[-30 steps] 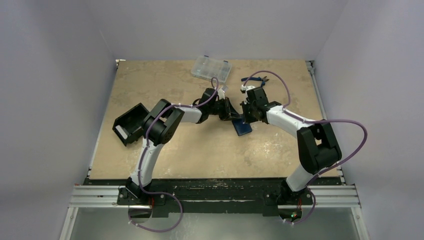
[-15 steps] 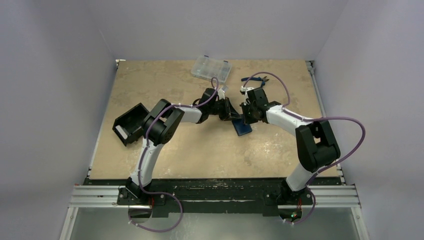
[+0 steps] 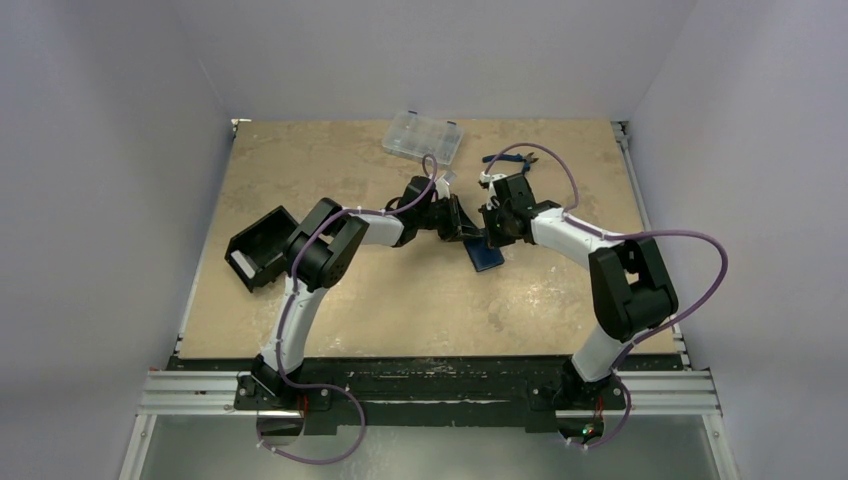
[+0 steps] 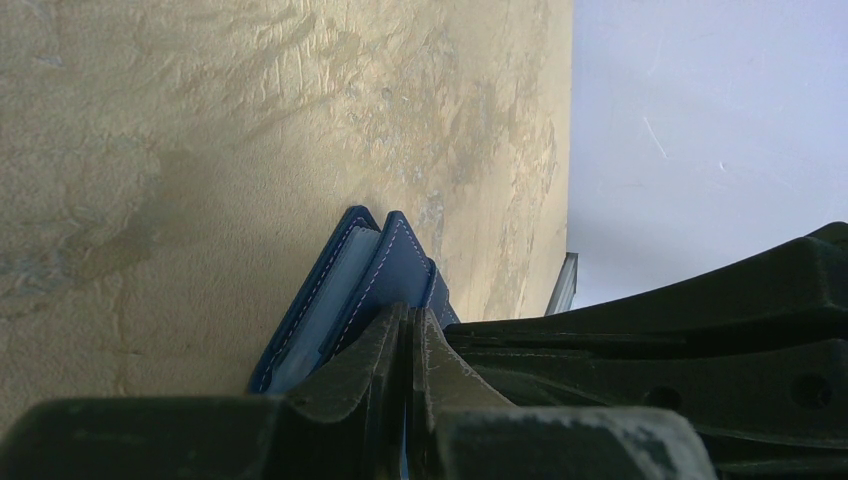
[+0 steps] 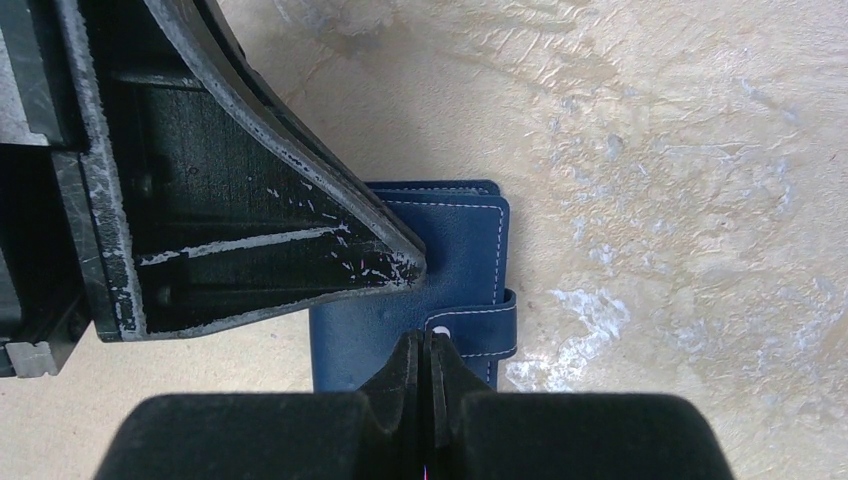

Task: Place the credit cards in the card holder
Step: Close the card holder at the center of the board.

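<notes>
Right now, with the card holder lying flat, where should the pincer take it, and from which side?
Probably the snap tab of the card holder, coming from the right side as the right wrist view shows it. The tab alone juts past the cover's edge, while the flat covers lie against the table and offer little to pinch.

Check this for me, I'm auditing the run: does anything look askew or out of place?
The black box near the table's left edge sits skewed, though upright. The card holder gapes slightly open.
</notes>
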Controlling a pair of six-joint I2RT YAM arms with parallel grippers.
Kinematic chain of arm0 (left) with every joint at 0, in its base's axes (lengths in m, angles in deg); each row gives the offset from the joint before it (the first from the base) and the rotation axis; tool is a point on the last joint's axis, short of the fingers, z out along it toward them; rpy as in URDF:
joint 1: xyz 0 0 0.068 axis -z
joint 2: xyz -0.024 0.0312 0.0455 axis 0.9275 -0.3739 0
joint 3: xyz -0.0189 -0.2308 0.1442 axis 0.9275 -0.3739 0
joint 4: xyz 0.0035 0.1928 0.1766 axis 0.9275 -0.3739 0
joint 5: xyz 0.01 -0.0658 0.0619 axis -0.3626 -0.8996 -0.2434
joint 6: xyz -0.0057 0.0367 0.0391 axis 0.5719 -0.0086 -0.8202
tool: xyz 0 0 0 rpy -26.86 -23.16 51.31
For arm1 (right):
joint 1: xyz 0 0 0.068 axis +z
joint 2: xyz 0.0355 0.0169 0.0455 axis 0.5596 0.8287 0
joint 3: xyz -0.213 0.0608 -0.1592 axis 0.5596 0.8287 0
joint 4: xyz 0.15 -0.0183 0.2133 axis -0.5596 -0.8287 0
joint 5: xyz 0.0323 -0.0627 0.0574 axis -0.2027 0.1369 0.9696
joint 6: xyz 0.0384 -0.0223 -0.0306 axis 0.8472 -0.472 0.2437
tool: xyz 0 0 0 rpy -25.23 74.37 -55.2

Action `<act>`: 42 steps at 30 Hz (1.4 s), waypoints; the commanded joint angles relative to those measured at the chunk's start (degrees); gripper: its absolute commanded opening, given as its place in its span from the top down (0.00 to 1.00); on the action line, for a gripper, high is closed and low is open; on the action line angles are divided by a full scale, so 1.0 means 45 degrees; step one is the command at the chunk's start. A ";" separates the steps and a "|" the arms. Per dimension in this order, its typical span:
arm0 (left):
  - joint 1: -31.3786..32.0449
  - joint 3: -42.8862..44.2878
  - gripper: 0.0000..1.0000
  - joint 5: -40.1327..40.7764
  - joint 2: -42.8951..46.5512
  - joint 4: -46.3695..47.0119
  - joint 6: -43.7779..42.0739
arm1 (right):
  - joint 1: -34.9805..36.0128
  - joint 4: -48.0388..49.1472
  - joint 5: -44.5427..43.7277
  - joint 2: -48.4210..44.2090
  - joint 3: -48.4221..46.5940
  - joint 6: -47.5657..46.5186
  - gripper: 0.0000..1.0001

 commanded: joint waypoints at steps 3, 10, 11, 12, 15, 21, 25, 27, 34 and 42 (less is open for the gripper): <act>-0.0007 -0.0242 1.00 0.0137 -0.0594 -0.1068 -0.0704 | 0.0024 -0.0332 0.0932 0.0273 -0.0195 -0.0086 1.00; -0.0005 -0.0249 1.00 0.0142 -0.0587 -0.1077 -0.0696 | 0.0034 -0.0322 0.1219 0.0693 -0.0424 0.0828 1.00; -0.0022 -0.0263 1.00 0.0134 -0.0595 -0.1060 -0.0690 | 0.0032 -0.0260 0.1204 0.0742 -0.0389 0.1061 1.00; -0.0021 -0.0268 1.00 0.0142 -0.0596 -0.1053 -0.0685 | 0.0017 -0.0140 0.1244 0.0795 -0.0321 0.1244 1.00; -0.0010 -0.0252 1.00 0.0135 -0.0605 -0.1039 -0.0653 | 0.0034 0.0094 0.1236 0.1198 -0.0215 0.1544 1.00; -0.0017 -0.0270 1.00 0.0137 -0.0632 -0.1038 -0.0657 | 0.0015 0.0278 0.0507 0.1937 -0.0170 0.2021 1.00; -0.0007 -0.0290 1.00 0.0111 -0.0626 -0.1052 -0.0684 | -0.0164 0.0293 0.0946 0.2325 -0.0275 0.2212 1.00; -0.0013 -0.0308 1.00 0.0095 -0.0573 -0.1058 -0.0722 | -0.0232 0.0529 0.1885 0.2027 -0.0228 0.2216 1.00; -0.0054 0.0160 0.95 -0.0979 -0.0346 -0.0480 -0.0264 | -0.0373 -0.0668 0.3676 -0.0659 -0.1594 0.2320 0.83; -0.0259 0.1361 0.73 -0.2122 0.0820 -0.0540 0.0067 | -0.2182 -0.0832 0.4645 -0.1645 -0.0493 0.1980 0.73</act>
